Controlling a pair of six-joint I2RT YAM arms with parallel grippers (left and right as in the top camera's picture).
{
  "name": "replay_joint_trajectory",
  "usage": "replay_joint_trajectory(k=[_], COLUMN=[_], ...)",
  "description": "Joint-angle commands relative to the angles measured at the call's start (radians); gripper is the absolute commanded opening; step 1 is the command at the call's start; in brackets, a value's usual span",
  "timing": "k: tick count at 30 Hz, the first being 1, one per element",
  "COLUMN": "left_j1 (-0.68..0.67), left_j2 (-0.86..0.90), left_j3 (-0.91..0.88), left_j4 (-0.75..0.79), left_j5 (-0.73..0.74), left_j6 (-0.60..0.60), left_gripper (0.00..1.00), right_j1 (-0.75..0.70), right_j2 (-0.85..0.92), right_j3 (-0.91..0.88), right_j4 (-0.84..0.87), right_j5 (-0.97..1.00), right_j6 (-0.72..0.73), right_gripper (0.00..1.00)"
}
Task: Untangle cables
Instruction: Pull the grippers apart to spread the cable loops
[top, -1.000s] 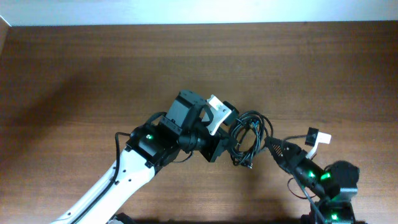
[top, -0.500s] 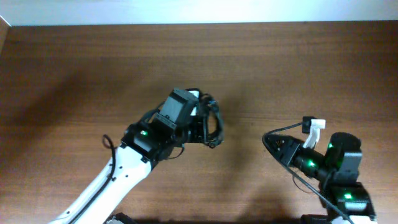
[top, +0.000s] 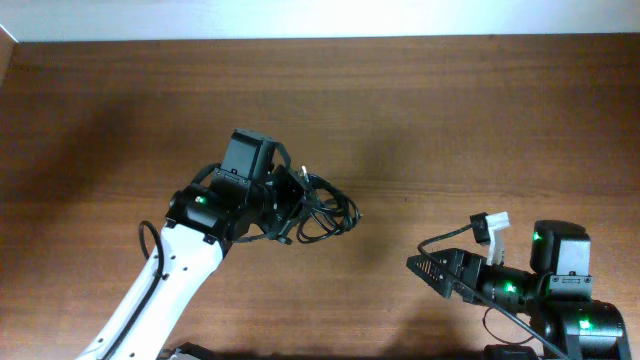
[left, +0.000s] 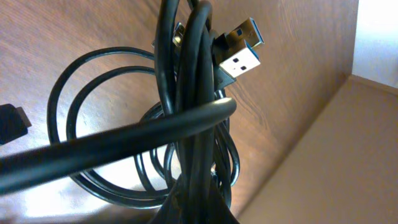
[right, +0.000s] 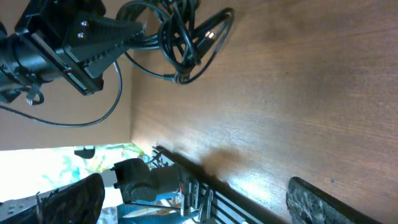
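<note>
Cables (top: 325, 210), still one knot, hang clamped in the left gripper (top: 296, 204) near mid-table, dragged toward 9 o'clock. The right gripper (top: 425, 268), jaws apart, has retreated to 4 o'clock. Nothing looks separated yet.

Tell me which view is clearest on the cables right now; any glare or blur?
Overhead: even light, cables sharp but small. Left wrist: USB plug crisp, the nearest strand blurred, glare on the table lower left. Right wrist: cables in focus, washed-out brightness along the bottom left.
</note>
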Motion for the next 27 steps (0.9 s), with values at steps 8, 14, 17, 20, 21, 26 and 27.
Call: replay_joint_trajectory(k=[8,14,17,20,21,26,27], left_j1=[0.004,0.004,0.001,-0.011,-0.016,-0.062,-0.068], left_j2=[0.005,0.005,0.005,0.005,0.005,0.005,0.005], left_j3=[0.008,0.008,0.008,0.008,0.008,0.008,0.008], left_j4=[0.003,0.030,0.063,0.063,0.062,0.063,0.063], left_j5=[0.297,0.296,0.296,0.296,0.296,0.295,0.292], left_j6=[-0.256,-0.526,-0.542,-0.538,-0.538,-0.533,-0.517], left_gripper=[0.00,0.00,0.00,0.00,0.00,0.00,0.00], right_j1=[0.001,0.070,0.177,0.278,0.311,0.422,0.429], right_j2=[0.006,0.077,0.139,0.206,0.230,0.309,0.315], right_j3=[-0.006,-0.006,-0.006,-0.006,-0.006,-0.006,-0.006], right_j4=[0.242,0.330,0.388,0.476,0.518,0.695,0.704], right_j5=[-0.022,-0.022,-0.017,0.060,0.093,0.229,0.259], right_j6=[-0.144,-0.142,-0.142,-0.108,-0.066,0.026,0.043], right_gripper=[0.92,0.78,0.74,0.70,0.70,0.54,0.46])
